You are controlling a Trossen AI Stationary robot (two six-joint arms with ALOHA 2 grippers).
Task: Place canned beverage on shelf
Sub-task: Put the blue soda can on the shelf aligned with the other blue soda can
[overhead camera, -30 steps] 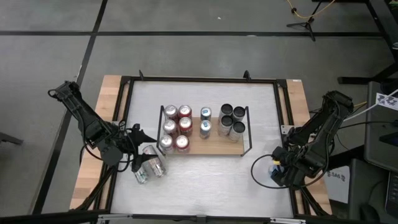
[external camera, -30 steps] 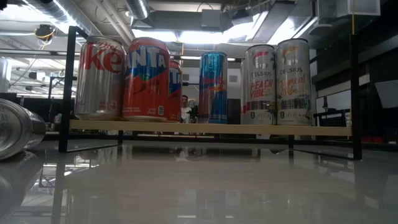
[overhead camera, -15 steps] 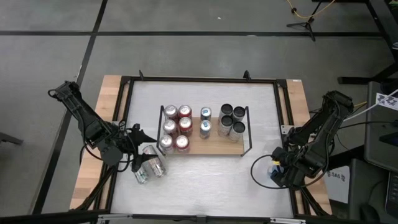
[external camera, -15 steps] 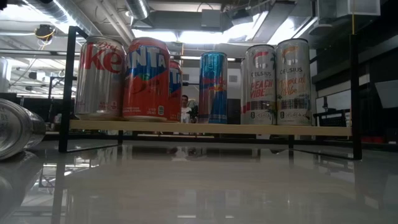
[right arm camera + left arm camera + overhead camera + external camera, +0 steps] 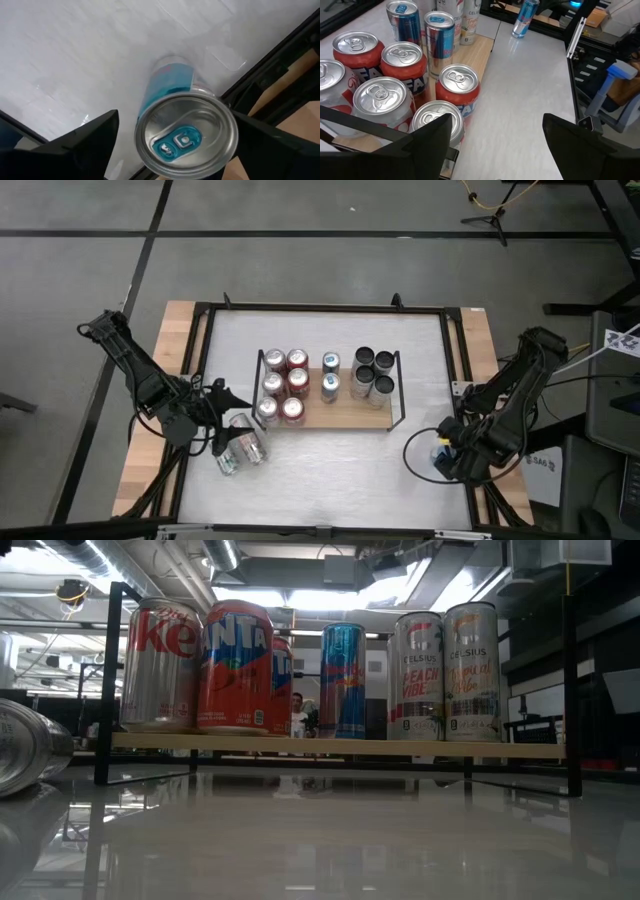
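Wooden shelf (image 5: 340, 412): mid-counter, black rails at both short ends; red, blue and silver cans upright on it.
Blue can (image 5: 180, 125): upright at the white counter's (image 5: 330, 470) right edge, well apart from the shelf.
Right hand (image 5: 447, 455): above the blue can, fingers spread wide either side, not touching it.
Fallen cans (image 5: 238, 448): two silver ones on their sides off the shelf's left front corner.
Left hand (image 5: 222, 420): just beside the fallen cans, fingers apart, holding nothing.

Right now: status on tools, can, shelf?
Right tool open, straddling upright blue can at table's right edge. Left tool open, by shelf. Silver can lying loose beside it.
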